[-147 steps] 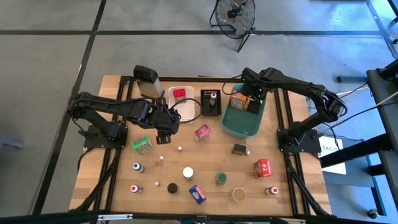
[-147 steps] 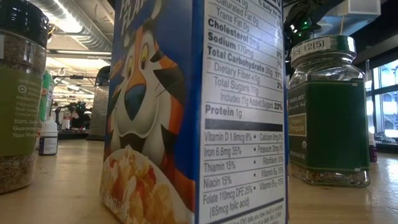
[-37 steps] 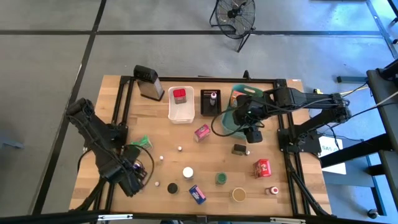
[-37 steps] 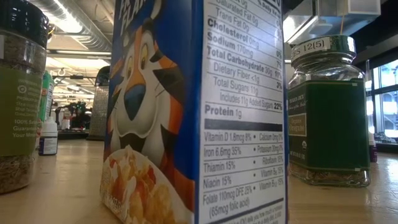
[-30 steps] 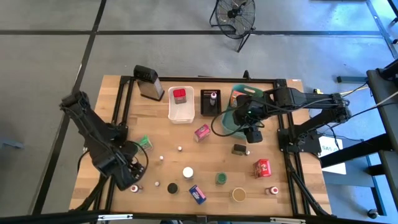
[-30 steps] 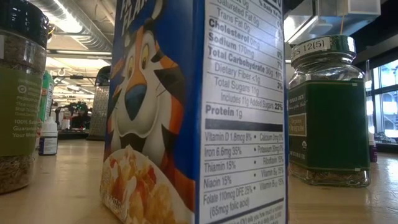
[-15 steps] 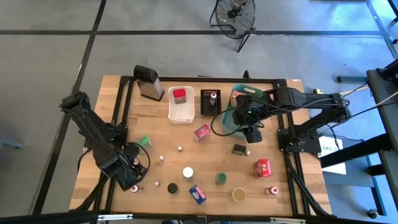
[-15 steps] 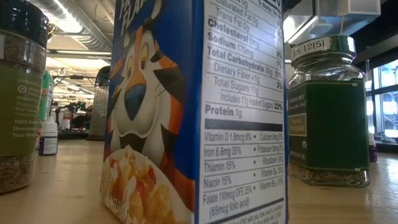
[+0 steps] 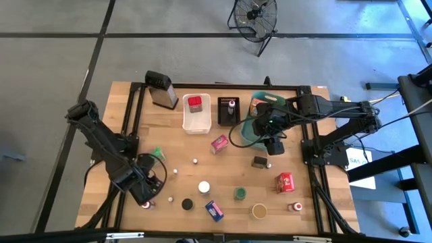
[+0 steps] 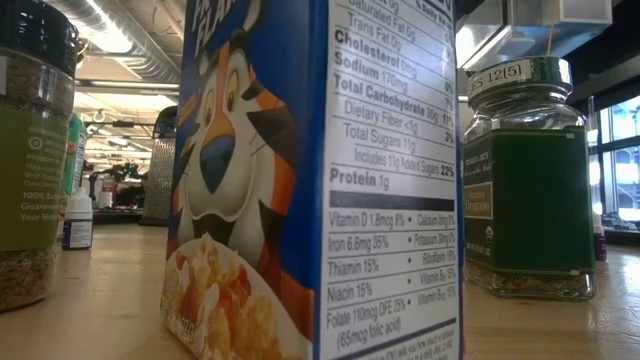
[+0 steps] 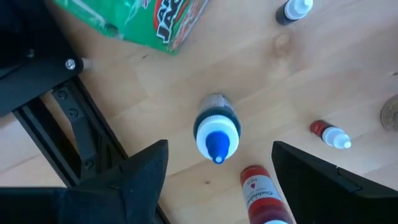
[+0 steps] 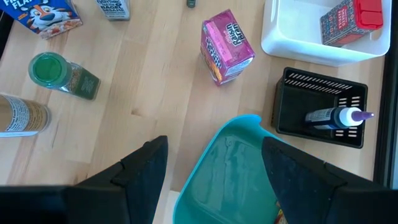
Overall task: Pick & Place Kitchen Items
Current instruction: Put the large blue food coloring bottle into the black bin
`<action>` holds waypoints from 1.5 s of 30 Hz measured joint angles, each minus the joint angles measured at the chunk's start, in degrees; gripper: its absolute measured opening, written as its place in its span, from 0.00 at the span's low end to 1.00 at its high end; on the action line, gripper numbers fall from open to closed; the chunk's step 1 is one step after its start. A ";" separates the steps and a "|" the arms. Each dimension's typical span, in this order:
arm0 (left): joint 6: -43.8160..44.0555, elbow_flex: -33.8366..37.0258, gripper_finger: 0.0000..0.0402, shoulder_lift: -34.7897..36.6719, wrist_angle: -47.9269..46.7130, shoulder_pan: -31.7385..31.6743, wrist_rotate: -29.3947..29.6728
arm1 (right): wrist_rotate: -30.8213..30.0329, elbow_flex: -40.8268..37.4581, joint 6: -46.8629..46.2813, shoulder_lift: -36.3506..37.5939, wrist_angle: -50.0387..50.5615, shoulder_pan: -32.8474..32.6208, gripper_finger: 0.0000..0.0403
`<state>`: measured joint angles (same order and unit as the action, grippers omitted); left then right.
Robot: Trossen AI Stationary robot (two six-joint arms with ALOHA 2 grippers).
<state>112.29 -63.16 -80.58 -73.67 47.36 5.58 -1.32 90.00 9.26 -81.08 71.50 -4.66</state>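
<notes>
In the left wrist view a small bottle with a blue cap [image 11: 216, 132] stands upright on the wood. My left gripper [image 11: 217, 169] hangs open above it and points down, one finger on each side, touching nothing. A red bottle [image 11: 261, 194] stands close beside it, and a green packet [image 11: 144, 20] lies farther off. In the high view my left gripper [image 9: 144, 194] is near the table's front left and hides the bottle. My right gripper [image 9: 273, 146] hangs open over the near rim of the teal basket [image 12: 229, 169], holding nothing.
A white bin [image 9: 196, 115] with a red box, a black tray [image 9: 229, 113] with a bottle and a grater [image 9: 160, 89] line the far edge. A pink box [image 9: 219, 143], red box [image 9: 284, 182], blue cereal box [image 9: 214, 210], jars and small bottles are scattered over the near half.
My left gripper has sunk a little toward the blue-capped bottle and shifted toward the table's front left, still open.
</notes>
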 joint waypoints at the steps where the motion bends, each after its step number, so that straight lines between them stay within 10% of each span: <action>1: 0.02 0.00 0.70 0.00 -0.01 -0.23 -0.17 | 0.00 0.01 0.00 0.00 0.00 -0.01 0.66; 31: -7.04 0.21 0.70 -4.74 1.89 -3.28 -3.19 | 0.00 0.02 0.00 0.02 -0.17 0.00 0.65; 45: -10.01 11.05 0.70 -4.15 14.94 -3.70 -8.52 | 0.00 0.02 0.01 0.02 -0.15 0.00 0.65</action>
<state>102.28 -52.11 -84.73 -58.73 43.66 -2.94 -1.32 90.02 9.27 -81.06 71.35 -4.66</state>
